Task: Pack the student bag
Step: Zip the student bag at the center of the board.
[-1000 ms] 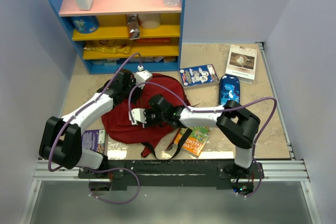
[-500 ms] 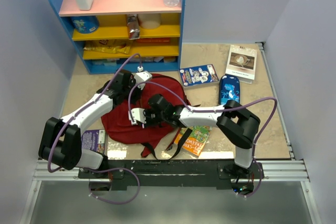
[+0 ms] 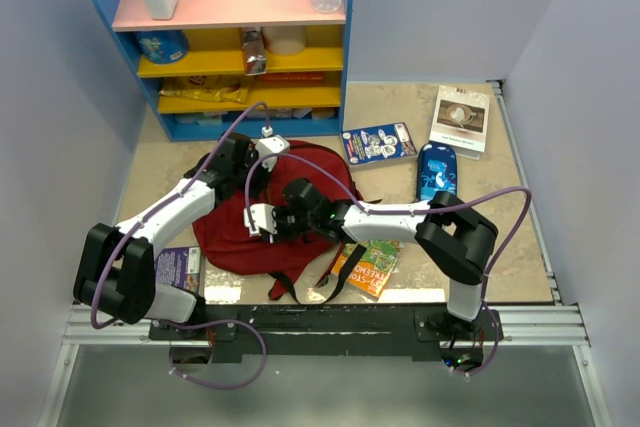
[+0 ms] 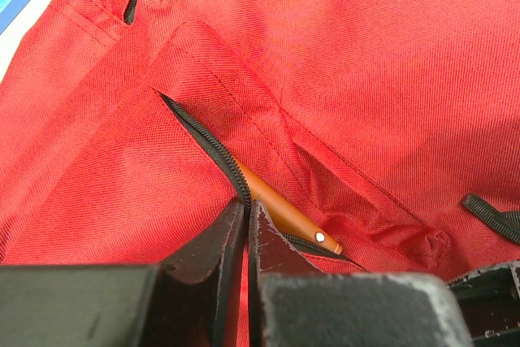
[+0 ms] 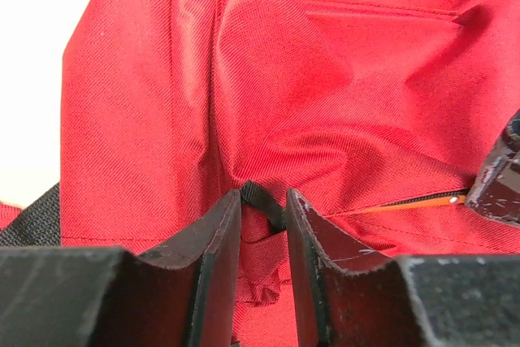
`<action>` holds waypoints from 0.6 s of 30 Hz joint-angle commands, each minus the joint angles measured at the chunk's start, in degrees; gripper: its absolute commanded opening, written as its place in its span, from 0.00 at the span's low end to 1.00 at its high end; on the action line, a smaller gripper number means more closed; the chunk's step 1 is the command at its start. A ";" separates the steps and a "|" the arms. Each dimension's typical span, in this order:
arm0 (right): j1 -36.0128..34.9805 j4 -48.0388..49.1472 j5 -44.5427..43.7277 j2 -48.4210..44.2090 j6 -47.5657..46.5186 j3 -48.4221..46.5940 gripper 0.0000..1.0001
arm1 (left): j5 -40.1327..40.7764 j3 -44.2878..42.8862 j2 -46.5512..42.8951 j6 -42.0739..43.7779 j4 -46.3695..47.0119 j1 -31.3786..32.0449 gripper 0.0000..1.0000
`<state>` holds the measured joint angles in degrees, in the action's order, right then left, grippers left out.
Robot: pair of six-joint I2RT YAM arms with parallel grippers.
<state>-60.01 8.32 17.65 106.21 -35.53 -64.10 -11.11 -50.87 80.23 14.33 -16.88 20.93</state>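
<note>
Surface: beige tabletop (image 3: 520,247) between pale walls, with a blue shelf unit (image 3: 345,67) at its far left.
Student bag: dark red student bag (image 3: 235,247) lying flat at centre-left, just in front of the shelf unit, with both arms reaching over it.
Left gripper: left gripper (image 4: 245,205) at the far end of the bag, fingers pressed almost together on the black zip (image 4: 203,140) where the orange pull tab (image 4: 284,215) begins.
Right gripper: right gripper (image 5: 264,201) low over the middle of the bag, jaws parted, a black strap loop (image 5: 256,193) sitting in the gap. Whether the pads touch it cannot be told.
Change, right: a second ago this gripper was in nearly the same place, with its jaws almost shut. It is now a little more open.
Change, left: none seen. Same spot and same pinch.
Change, bag: none seen.
Other items: blue pencil case (image 3: 437,170) and two books (image 3: 378,143), (image 3: 461,119) at far right, a green-covered book (image 3: 366,267) at the bag's near right edge. All are where they were.
</note>
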 commanded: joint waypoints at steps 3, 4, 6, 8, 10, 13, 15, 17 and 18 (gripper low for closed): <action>-0.20 3.46 0.63 -3.12 0.90 -0.33 0.27 | -0.93 -0.02 -1.92 0.53 1.33 -0.10 0.09; -0.20 3.46 0.54 -2.94 0.90 -0.24 0.26 | -0.93 0.07 -1.92 0.53 1.33 -0.10 0.09; -0.11 3.64 0.63 -2.59 0.99 -0.24 0.21 | -0.93 -0.02 -2.00 0.53 1.41 -0.10 0.09; -0.20 3.99 0.63 -2.33 1.16 -0.15 0.16 | -0.93 0.07 -2.09 0.61 1.33 -0.10 0.09; -0.20 4.34 0.89 -2.33 1.34 -0.24 0.14 | -0.84 0.16 -2.18 0.70 1.33 -0.10 0.09; -0.11 4.25 1.42 -2.59 1.51 -0.50 0.11 | -0.84 0.51 -2.18 0.79 1.33 -0.10 0.09; -0.11 4.34 1.42 -2.94 1.60 -0.68 0.10 | -0.93 0.60 -2.18 0.79 1.33 -0.10 0.09; -0.02 3.90 1.77 -3.29 1.60 -0.77 0.10 | -1.10 0.60 -2.27 0.70 1.41 -0.10 0.09; 0.07 3.73 2.04 -3.47 1.60 -0.85 0.10 | -1.10 0.69 -2.27 0.79 1.33 -0.10 0.09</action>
<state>-60.01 9.10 17.69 106.19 -34.46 -64.05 -11.11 -50.72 79.83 14.55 -16.82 20.93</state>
